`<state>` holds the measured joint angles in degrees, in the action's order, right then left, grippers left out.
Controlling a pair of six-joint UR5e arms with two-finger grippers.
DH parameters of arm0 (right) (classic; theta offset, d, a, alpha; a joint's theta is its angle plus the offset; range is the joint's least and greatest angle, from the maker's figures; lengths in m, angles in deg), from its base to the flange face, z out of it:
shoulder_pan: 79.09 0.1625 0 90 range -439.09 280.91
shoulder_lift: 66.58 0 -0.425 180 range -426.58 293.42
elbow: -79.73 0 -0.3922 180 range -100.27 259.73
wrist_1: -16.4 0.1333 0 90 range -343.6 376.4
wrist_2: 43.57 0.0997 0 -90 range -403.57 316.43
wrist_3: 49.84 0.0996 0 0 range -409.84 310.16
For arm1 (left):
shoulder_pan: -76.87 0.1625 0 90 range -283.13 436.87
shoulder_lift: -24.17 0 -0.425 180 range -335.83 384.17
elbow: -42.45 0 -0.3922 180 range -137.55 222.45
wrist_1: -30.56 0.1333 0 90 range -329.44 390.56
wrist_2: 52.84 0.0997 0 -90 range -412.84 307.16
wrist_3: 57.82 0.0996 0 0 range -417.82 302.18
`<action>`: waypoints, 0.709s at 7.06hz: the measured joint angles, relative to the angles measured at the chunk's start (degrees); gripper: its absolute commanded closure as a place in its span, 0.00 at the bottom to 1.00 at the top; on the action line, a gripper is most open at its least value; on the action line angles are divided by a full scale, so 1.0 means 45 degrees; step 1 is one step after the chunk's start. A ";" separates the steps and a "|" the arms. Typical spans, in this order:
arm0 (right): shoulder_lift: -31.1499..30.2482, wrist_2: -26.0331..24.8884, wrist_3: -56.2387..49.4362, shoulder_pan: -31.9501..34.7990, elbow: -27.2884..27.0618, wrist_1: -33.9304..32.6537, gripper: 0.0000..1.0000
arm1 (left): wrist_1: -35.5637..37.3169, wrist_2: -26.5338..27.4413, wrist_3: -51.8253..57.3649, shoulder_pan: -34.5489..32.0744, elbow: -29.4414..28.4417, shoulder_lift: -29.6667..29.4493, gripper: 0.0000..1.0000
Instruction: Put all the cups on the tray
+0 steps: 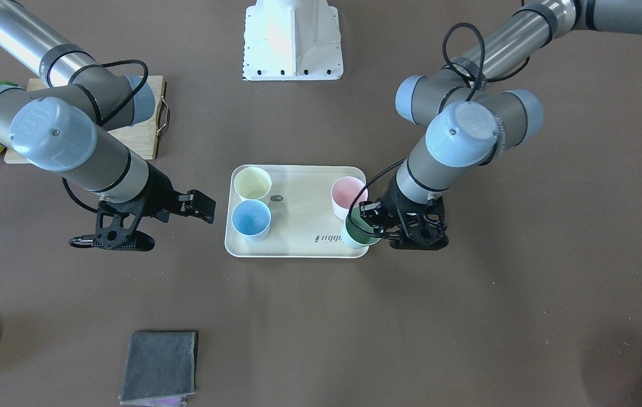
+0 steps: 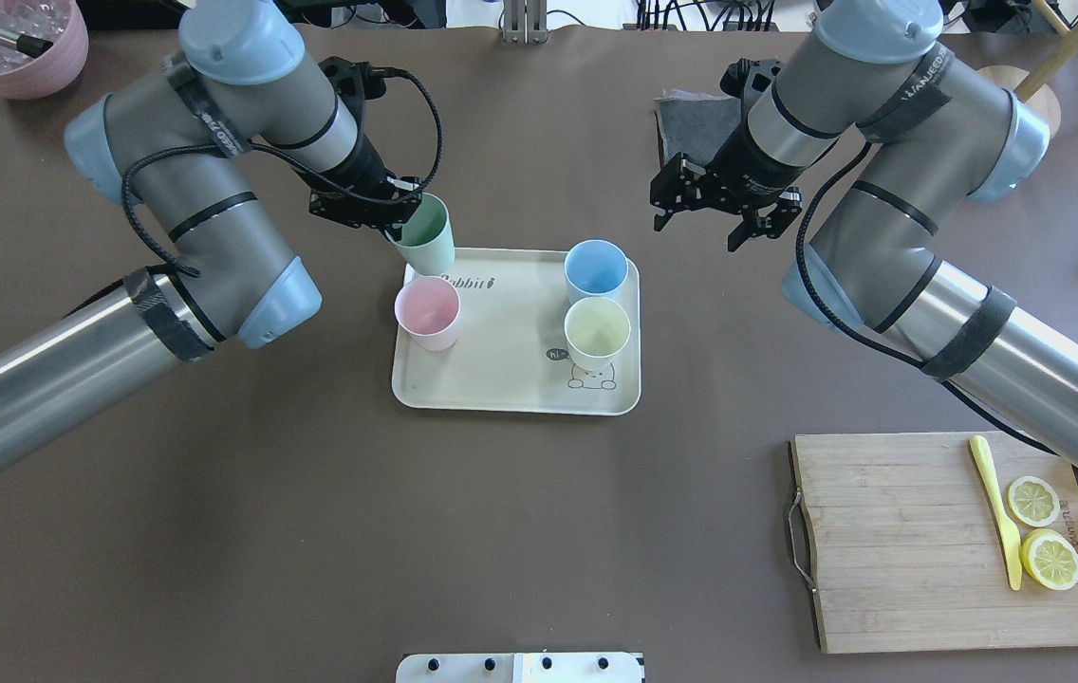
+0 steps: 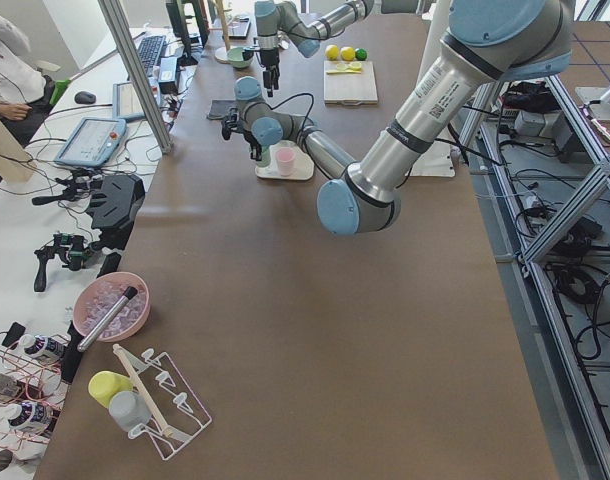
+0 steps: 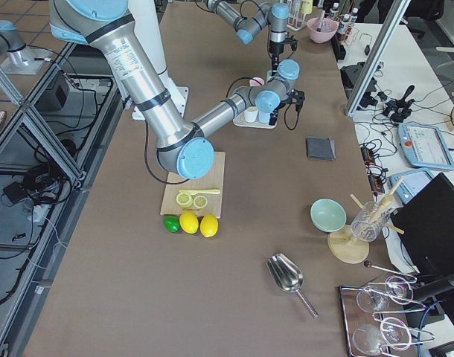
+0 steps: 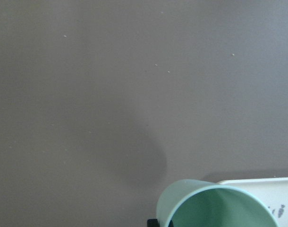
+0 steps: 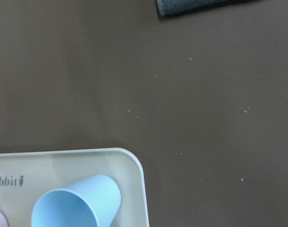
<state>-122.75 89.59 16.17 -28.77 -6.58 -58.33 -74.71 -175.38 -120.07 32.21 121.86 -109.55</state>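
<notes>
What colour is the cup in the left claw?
Mint green: the small matte tapered cup shows best in the overhead view.

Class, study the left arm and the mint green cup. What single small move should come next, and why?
Probably the left tool should shift slightly inward over the tray, level the mint green cup and lower it. That cup hangs tilted at the tray's corner; the pink cup, blue cup and yellow cup already stand on it.

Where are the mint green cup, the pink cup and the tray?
mint green cup [image 2: 429, 245]: overhead view, on its outer wall.
pink cup [image 2: 426, 305]: overhead view, inside its open mouth.
tray [image 2: 506, 365]: overhead view, on its bare floor.
</notes>
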 measured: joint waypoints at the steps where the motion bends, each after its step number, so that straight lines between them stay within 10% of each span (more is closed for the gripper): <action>1: -0.0150 0.0036 -0.0216 0.0130 -0.0020 0.0003 0.00 | 0.0004 0.0393 -0.0347 0.0359 -0.0211 -0.0331 1.00; 4: -0.0375 0.0074 -0.0458 0.0330 -0.0031 0.0013 0.00 | -0.0023 0.0986 -0.0632 0.0759 -0.1078 -0.1134 1.00; 5: -0.0418 0.0076 -0.0466 0.0343 -0.0034 0.0019 0.00 | -0.0030 0.1082 -0.0642 0.0787 -0.1177 -0.1227 0.44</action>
<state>-124.63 89.93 14.07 -27.23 -6.73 -58.24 -74.85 -170.51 -122.96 35.75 116.57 -115.07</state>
